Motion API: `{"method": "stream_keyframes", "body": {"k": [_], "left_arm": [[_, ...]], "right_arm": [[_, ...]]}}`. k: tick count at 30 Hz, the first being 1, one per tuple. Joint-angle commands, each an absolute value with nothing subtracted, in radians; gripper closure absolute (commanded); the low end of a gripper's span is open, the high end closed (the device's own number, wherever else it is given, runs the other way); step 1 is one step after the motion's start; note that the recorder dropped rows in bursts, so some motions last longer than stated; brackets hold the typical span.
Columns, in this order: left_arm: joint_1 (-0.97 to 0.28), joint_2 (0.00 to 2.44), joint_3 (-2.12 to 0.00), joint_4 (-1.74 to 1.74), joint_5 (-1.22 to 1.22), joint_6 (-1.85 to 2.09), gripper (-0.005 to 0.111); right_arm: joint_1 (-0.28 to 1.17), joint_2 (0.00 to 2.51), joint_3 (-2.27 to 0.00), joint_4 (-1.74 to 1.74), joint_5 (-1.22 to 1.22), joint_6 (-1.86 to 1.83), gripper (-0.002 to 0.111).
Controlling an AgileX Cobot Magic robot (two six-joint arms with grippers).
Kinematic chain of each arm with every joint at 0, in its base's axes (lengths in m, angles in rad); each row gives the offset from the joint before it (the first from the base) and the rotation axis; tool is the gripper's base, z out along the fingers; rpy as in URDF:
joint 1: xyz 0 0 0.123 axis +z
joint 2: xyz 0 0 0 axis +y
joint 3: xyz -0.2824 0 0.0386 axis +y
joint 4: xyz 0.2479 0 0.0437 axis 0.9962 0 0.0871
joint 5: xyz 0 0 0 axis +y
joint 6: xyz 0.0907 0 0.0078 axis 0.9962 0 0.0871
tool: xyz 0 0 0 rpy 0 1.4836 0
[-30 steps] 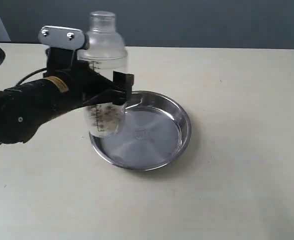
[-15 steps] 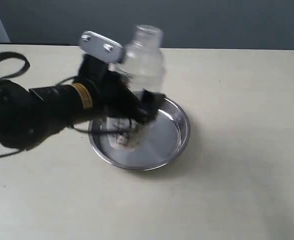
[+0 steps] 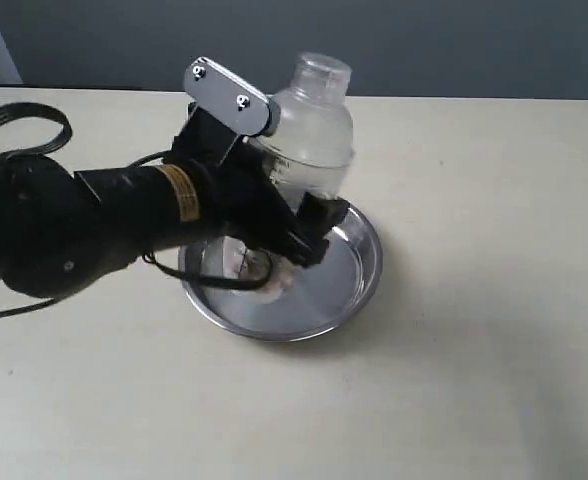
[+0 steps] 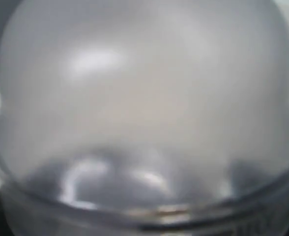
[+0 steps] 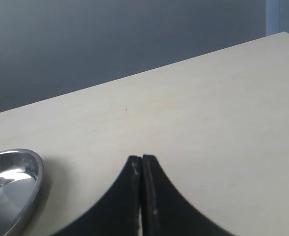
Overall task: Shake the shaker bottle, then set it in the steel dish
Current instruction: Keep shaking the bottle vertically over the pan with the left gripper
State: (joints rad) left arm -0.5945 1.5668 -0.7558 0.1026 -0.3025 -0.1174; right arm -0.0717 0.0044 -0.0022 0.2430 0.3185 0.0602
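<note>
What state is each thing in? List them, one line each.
bottle: capped, tilted, base low over the dish; contact unclear.
dish: upright on the table.
left pincer: shut on the bottle.
right pincer: shut, empty.

a pale cream matte bench [image 3: 474, 380] lies under the left claw [image 3: 299, 228] and spreads out on every side of it. ahead of the right claw [image 5: 141, 196] it bears a tiny dark speck [image 5: 126, 109]. beyond both claws a dark grey-blue wall [image 3: 444, 45] rises from the bench's far edge, with a lighter blue panel [image 5: 284, 14] at its end, well apart from the right claw.
</note>
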Motion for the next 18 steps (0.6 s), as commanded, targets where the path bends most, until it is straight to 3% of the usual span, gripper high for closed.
{"method": "stream_keyframes", "body": {"k": [1, 3, 4, 9, 14, 18], "left_arm": [[-0.501, 1.603, -0.768, -0.272, -0.366, -0.137, 0.106], [-0.593, 1.555, -0.770, 0.251, -0.284, -0.159, 0.106], [-0.617, 1.542, -0.760, 0.326, -0.294, -0.159, 0.106], [-0.486, 1.615, -0.777, -0.232, -0.440, -0.053, 0.106], [-0.519, 1.351, -0.922, 0.157, -0.438, -0.097, 0.106], [-0.500, 1.542, -0.758, -0.088, -0.345, -0.089, 0.106]], "right_arm": [[-0.068, 0.000, 0.000, 0.237, 0.308, 0.057, 0.109], [-0.068, 0.000, 0.000, 0.237, 0.308, 0.057, 0.109], [-0.068, 0.000, 0.000, 0.237, 0.308, 0.057, 0.109], [-0.068, 0.000, 0.000, 0.235, 0.308, 0.057, 0.109], [-0.068, 0.000, 0.000, 0.237, 0.308, 0.057, 0.109], [-0.068, 0.000, 0.000, 0.237, 0.308, 0.057, 0.109]]}}
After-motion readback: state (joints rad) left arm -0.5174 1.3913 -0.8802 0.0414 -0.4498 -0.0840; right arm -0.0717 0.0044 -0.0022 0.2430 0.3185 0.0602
